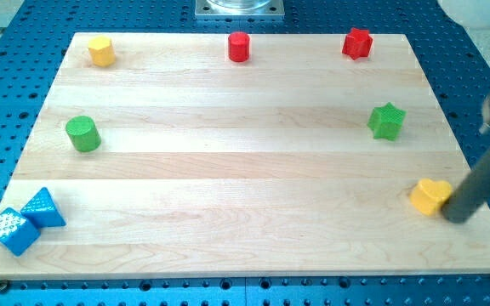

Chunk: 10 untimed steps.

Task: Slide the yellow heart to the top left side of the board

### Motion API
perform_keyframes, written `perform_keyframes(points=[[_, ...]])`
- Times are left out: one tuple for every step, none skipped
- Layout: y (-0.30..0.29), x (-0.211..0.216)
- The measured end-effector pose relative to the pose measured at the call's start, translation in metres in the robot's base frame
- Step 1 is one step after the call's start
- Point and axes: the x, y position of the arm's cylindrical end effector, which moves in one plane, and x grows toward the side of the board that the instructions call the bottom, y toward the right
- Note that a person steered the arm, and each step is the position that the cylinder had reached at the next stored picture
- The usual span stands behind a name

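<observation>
My tip (458,214) sits at the view's bottom right, touching or just beside the right flank of the yellow heart (430,196), which lies near the bench's (245,246) right edge. There is no gripper on this rig, only the rod, so nothing is open or clamped; contact is a bare push.

The heart has almost the whole board to cross, up to the view's top left, where a yellow hexagonal block (101,51) already stands. My worry is the contact point: I judge I am pushing on a lobe rather than through the centre, so the heart could spin and slip off the tip. A straight diagonal passes clear of the green star (387,121), but a drift downward heads for the green cylinder (82,134). Near the end I could knock the yellow hexagonal block off the corner
</observation>
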Motion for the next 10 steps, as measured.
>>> perform_keyframes(points=[[-0.064, -0.025], [-0.153, -0.032], [-0.229, -0.029], [-0.237, -0.012], [-0.294, -0.044], [-0.309, -0.096], [-0.343, -0.128], [-0.346, -0.089], [-0.399, -0.119], [-0.426, -0.171]])
